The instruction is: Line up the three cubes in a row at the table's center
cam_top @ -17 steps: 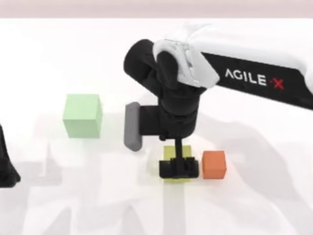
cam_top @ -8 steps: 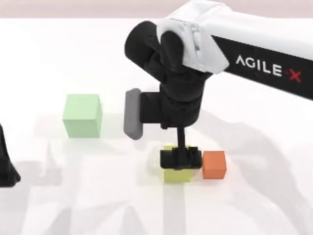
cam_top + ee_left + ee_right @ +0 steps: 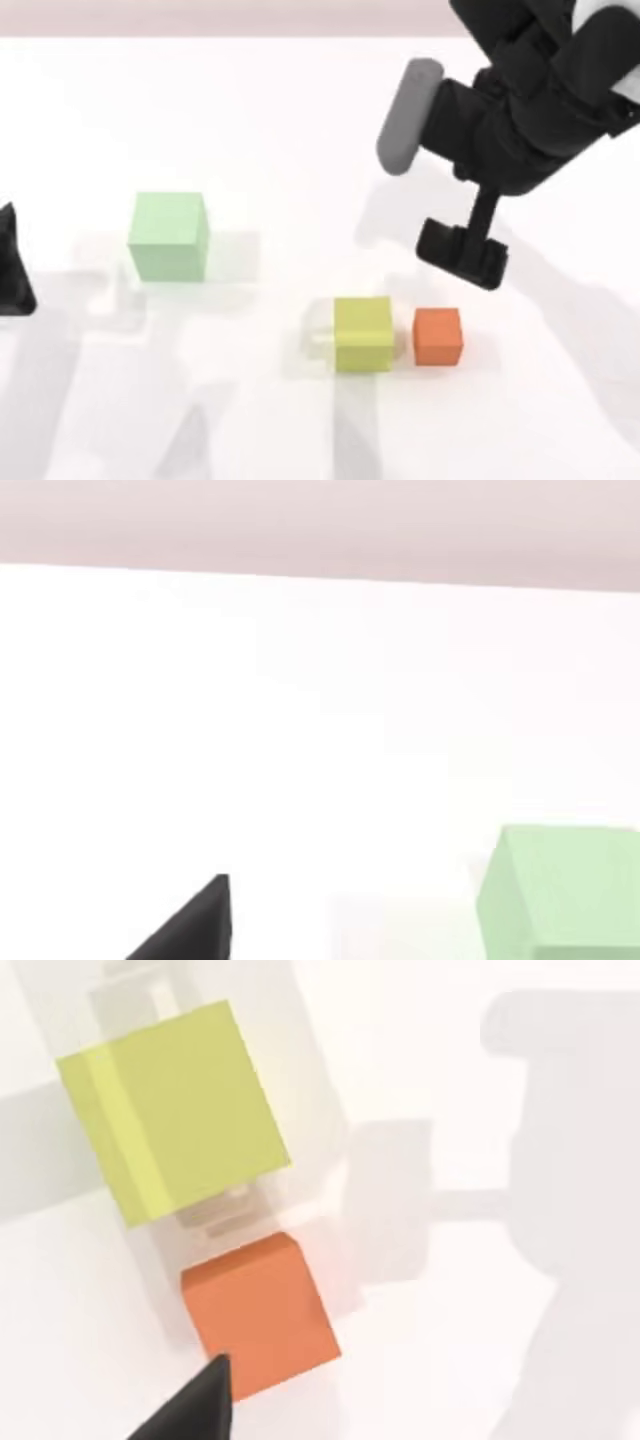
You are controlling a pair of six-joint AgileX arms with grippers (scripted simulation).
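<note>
The yellow-green cube (image 3: 363, 333) rests on the white table (image 3: 250, 420) near its centre, with the small orange cube (image 3: 437, 336) just to its right across a narrow gap. Far to the left and a little farther back stands the large pale green cube (image 3: 168, 235). My right gripper (image 3: 462, 255) hangs open and empty above the table, behind the orange cube. The right wrist view looks down on the yellow-green cube (image 3: 175, 1110) and the orange cube (image 3: 260, 1300), with one dark fingertip (image 3: 205, 1400) at the edge. My left gripper (image 3: 12, 270) is parked at the left edge.
The left wrist view shows the pale green cube (image 3: 560, 890) off to one side and one dark fingertip (image 3: 200, 920). The right arm's black body (image 3: 520, 110) overhangs the table's back right. Grey shadows lie across the surface.
My right gripper opened off the yellow-green cube, rose and swung back to the right. The cube stays beside the orange one. The left arm moved back a little along the left edge.
</note>
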